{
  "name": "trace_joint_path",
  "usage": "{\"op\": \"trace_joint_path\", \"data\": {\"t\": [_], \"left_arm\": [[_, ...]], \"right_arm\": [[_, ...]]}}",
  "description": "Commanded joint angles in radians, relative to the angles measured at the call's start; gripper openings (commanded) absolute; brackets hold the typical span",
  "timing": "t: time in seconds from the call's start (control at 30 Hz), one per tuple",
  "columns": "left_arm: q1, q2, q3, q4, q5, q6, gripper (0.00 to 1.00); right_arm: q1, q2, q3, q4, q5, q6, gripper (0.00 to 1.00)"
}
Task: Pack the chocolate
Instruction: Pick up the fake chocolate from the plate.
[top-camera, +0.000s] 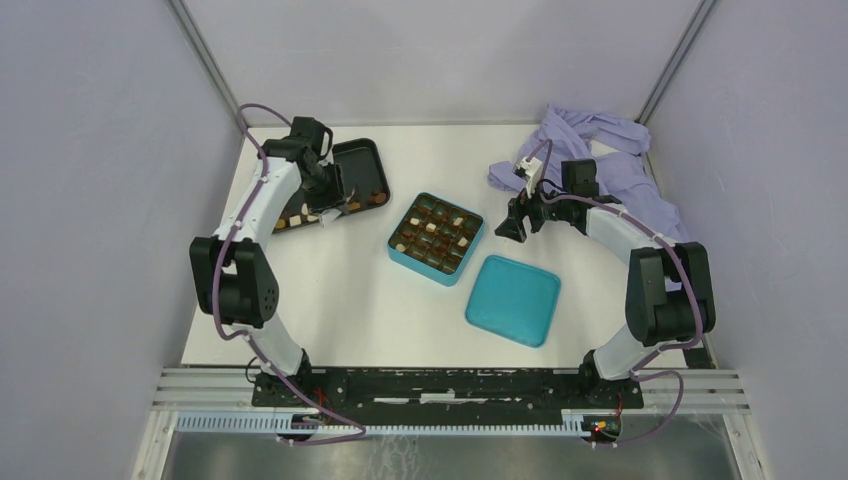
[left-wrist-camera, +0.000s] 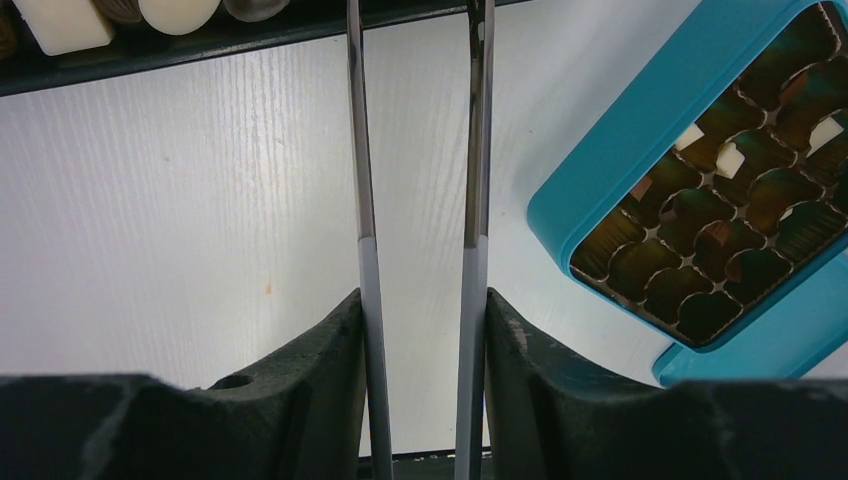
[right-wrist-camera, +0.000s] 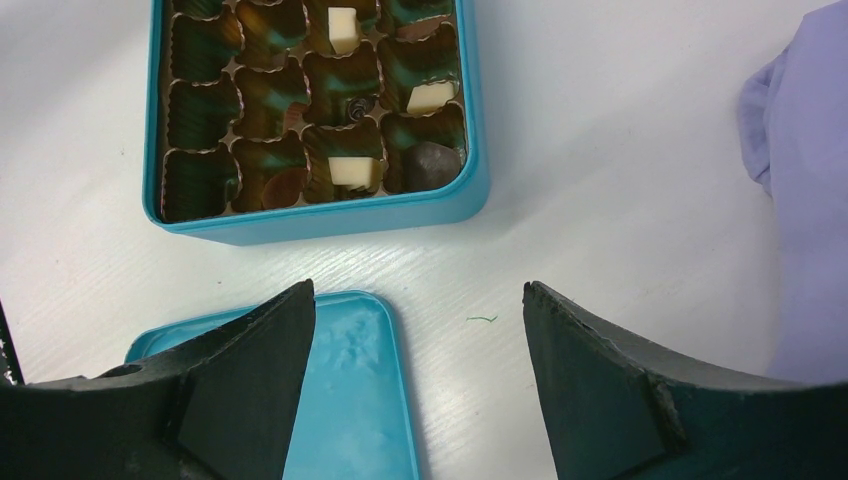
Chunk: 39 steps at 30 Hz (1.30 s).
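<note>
Small cream and brown chocolate pieces: likely light, easily marred, best pinched gently at sides; left jaws slightly apart, right jaws wide apart.

The left arm at nine o'clock and the right arm at three are built of white links and black joints, with purple cables strung along them. Thin metal blades are fitted to the left gripper; broad black fingers to the right gripper.
</note>
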<state>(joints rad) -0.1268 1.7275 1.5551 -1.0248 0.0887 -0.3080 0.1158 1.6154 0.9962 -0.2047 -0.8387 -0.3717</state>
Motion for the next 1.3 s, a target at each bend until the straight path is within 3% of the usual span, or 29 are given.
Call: {"op": "trace_joint_path", "data": {"t": [0.0,1.27], "left_arm": [[-0.009,0.009,0.042,-0.007,-0.02,0.039,0.49],[-0.041,0.115,0.119,-0.092,-0.029,0.026,0.46]], "right_arm": [[-0.001,0.005,0.031,0.005,-0.031,-0.013,0.82],[-0.002,-0.003,0.028,0.007,-0.031,-0.015,0.82]]}}
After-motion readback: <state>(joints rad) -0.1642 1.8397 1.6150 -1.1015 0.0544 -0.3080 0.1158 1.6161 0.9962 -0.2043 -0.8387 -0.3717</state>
